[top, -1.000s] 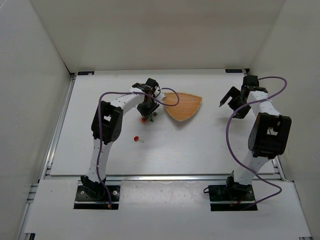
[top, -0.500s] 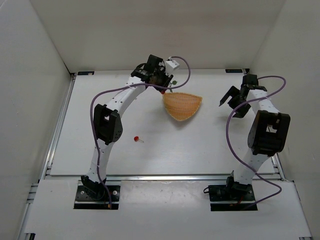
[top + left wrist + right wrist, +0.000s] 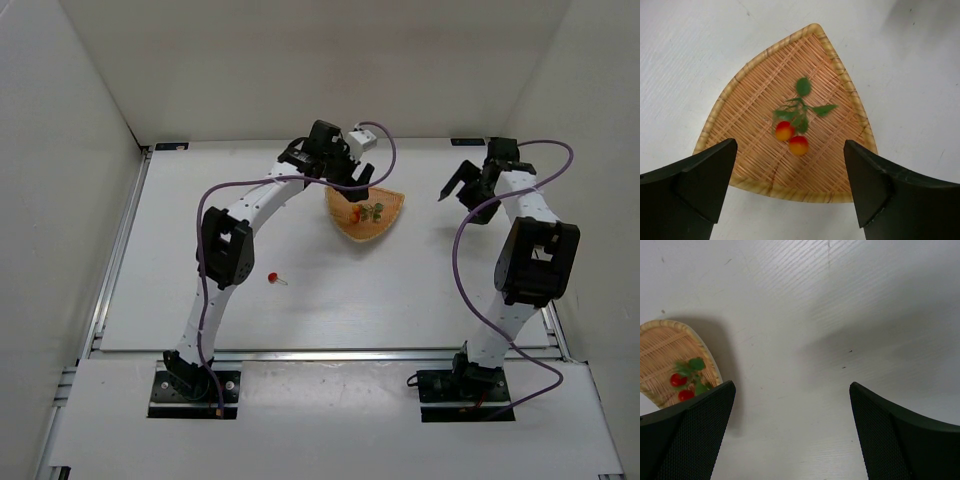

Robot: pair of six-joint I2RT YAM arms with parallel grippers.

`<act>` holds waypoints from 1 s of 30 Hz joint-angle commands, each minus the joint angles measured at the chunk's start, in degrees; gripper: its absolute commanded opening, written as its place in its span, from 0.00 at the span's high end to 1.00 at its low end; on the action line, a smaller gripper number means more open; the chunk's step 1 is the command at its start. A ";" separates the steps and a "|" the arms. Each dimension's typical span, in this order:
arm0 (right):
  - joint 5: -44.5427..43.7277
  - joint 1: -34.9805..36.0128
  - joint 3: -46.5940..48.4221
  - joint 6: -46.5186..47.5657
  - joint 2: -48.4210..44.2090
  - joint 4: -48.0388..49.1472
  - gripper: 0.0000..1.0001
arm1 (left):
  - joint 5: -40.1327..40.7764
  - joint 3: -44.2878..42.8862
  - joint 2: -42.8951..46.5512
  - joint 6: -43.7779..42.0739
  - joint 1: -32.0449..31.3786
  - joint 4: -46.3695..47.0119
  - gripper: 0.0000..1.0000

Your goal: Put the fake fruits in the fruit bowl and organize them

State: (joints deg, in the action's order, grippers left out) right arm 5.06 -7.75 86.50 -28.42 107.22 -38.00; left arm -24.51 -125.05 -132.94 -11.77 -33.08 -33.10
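Note:
The fruit bowl (image 3: 385, 228) is a fan-shaped wicker basket at the table's back middle. A berry cluster with green leaves (image 3: 367, 212) lies inside it, seen also in the left wrist view as two red-orange berries (image 3: 791, 138) on the weave (image 3: 755, 100). My left gripper (image 3: 348, 180) hovers over the bowl's back edge, open and empty (image 3: 790, 192). A single red berry on a stem (image 3: 273, 277) lies on the table to the front left. My right gripper (image 3: 452, 187) stands open at the back right, empty (image 3: 792, 432), with the bowl (image 3: 660, 345) and the cluster (image 3: 686, 379) at its left.
White walls enclose the table on three sides. A metal rail (image 3: 120, 245) runs along the left edge. Purple cables loop from both arms.
My left gripper carried the leafy berry cluster from the table up and right over the bowl, then opened; the cluster now lies in the bowl. The right arm barely moved.

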 commanded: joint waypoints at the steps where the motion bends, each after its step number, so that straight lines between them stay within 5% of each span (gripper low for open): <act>1: 2.14 0.10 2.27 2.40 -0.34 -1.11 0.01 | -1.33 -0.71 1.46 1.39 0.21 1.73 0.00; 7: 2.86 4.75 1.05 9.60 -7.28 2.75 0.03 | 13.23 -6.34 4.53 3.33 3.71 0.32 0.00; 9: 2.85 10.01 1.04 15.49 -8.86 3.54 0.03 | 24.61 -6.34 7.15 1.49 5.21 -0.38 0.00; 12: 5.39 19.94 1.56 21.91 -8.79 4.16 0.04 | 31.09 -1.00 11.89 -0.62 10.12 -0.38 0.00; 16: 7.53 37.92 8.14 29.54 -0.29 -0.39 0.04 | 31.63 10.59 19.02 2.26 21.96 -2.84 0.00; 22: 1.99 55.09 19.82 29.49 9.22 -4.01 0.04 | 28.39 19.84 30.18 2.37 32.81 -8.98 0.00; 30: -2.50 63.11 20.09 23.15 16.61 -4.63 0.13 | 22.51 41.36 44.16 8.25 43.09 -11.99 0.00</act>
State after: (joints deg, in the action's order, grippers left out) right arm 6.48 55.46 104.07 -3.20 122.50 -40.73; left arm 2.70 -88.95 -94.48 -6.50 7.53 -42.17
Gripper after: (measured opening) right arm 0.875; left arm 0.998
